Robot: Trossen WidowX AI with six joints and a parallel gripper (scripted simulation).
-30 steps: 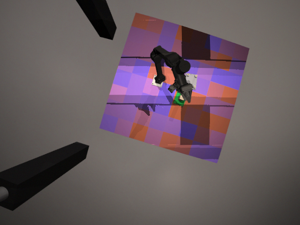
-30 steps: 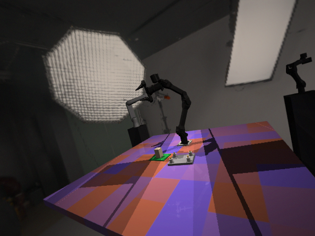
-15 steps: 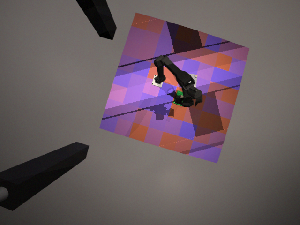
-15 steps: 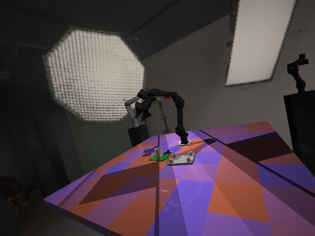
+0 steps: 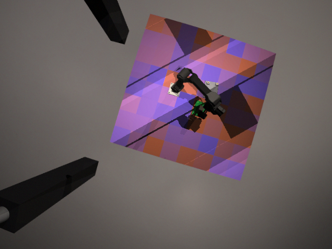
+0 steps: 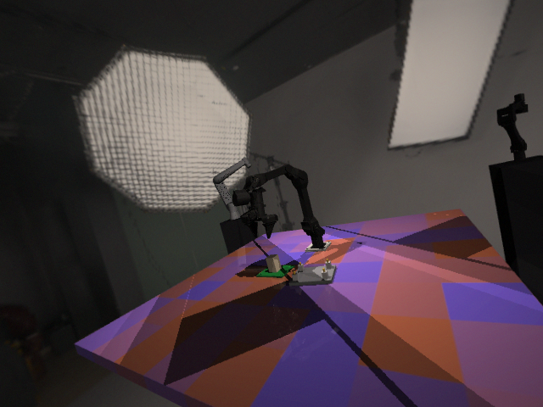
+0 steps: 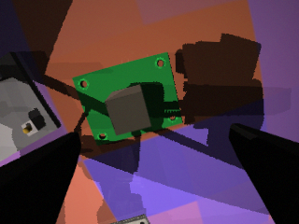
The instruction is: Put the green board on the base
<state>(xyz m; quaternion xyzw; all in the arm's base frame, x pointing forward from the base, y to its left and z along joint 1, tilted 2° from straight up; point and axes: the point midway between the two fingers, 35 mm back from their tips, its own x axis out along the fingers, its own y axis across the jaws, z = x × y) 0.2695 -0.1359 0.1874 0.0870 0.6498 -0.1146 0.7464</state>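
In the top view the arm's forearm (image 5: 200, 83) is covering the middle of the grey base (image 5: 213, 86) (image 6: 312, 274) (image 7: 16, 117), leaving two pins showing toward twelve o'clock. The gripper (image 6: 262, 236) (image 7: 156, 134) is hiding part of the green board (image 5: 197, 107) (image 6: 263, 273) (image 7: 121, 77) toward five o'clock. In the exterior view the block-shaped handle (image 5: 201, 108) (image 6: 273, 264) (image 7: 128, 112) is masking part of the board behind it, and the corner holes are staying too small to make out. In the wrist view the left edge is cutting off the base at nine o'clock, and the bottom edge is cropping a pale plate (image 7: 133, 221) at six o'clock.
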